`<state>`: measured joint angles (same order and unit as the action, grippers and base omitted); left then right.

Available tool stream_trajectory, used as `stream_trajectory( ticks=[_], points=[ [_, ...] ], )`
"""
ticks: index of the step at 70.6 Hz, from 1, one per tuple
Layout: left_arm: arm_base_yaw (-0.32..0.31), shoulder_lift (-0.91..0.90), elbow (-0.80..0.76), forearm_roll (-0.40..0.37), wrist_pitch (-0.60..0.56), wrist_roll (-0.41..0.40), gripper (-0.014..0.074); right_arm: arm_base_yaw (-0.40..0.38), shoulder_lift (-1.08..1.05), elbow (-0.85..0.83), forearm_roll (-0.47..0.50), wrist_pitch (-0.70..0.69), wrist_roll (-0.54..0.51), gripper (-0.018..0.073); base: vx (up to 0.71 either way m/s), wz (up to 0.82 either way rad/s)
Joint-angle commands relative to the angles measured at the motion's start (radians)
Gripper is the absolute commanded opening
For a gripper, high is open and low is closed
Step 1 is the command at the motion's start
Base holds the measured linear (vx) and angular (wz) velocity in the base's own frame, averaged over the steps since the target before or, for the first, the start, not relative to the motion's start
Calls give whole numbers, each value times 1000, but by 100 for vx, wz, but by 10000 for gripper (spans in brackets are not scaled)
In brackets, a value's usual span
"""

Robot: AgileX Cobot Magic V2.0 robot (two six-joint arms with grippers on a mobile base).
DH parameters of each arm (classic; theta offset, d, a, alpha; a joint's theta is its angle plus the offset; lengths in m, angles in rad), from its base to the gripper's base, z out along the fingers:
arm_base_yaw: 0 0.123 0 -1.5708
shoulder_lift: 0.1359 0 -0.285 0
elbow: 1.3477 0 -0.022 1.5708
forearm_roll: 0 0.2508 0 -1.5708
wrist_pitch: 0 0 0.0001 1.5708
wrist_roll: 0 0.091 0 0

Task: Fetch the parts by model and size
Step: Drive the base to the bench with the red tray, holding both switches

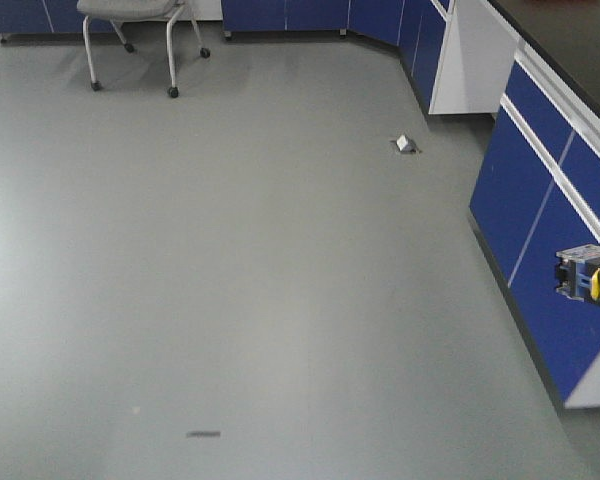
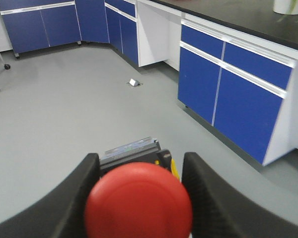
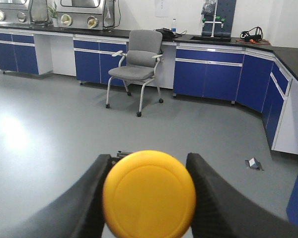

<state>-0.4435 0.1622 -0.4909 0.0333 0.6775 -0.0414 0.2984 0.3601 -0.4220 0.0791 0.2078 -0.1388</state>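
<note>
In the left wrist view a red-capped push-button switch [image 2: 138, 201] fills the space between the black fingers, and my left gripper [image 2: 139, 158] is shut on it. Its grey, blue-marked base points away over the floor. The right wrist view shows a yellow-capped push-button switch [image 3: 149, 193] with my right gripper [image 3: 148, 157] shut on it, cap toward the camera. At the right edge of the front view the yellow-capped switch [image 1: 587, 272] hangs in the air, base pointing left. The left gripper is out of the front view.
Grey floor lies below both grippers. Blue cabinets [image 1: 540, 200] under a black counter run along the right. A small metal floor box [image 1: 407, 144] sits near the corner. A grey wheeled chair [image 3: 136, 67] stands by the far cabinets.
</note>
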Motion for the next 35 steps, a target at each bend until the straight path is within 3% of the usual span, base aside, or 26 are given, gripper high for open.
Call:
stream_trajectory(
  ticks=[1,35],
  points=[
    [-4,20,-22,-3,-84,-2,-7,0,9,-32,1,-87,-2,-6,76,1],
    [-4,20,-22,-3,-84,-2,-7,0,9,-32,1,-87,0,-6,75,8]
  ],
)
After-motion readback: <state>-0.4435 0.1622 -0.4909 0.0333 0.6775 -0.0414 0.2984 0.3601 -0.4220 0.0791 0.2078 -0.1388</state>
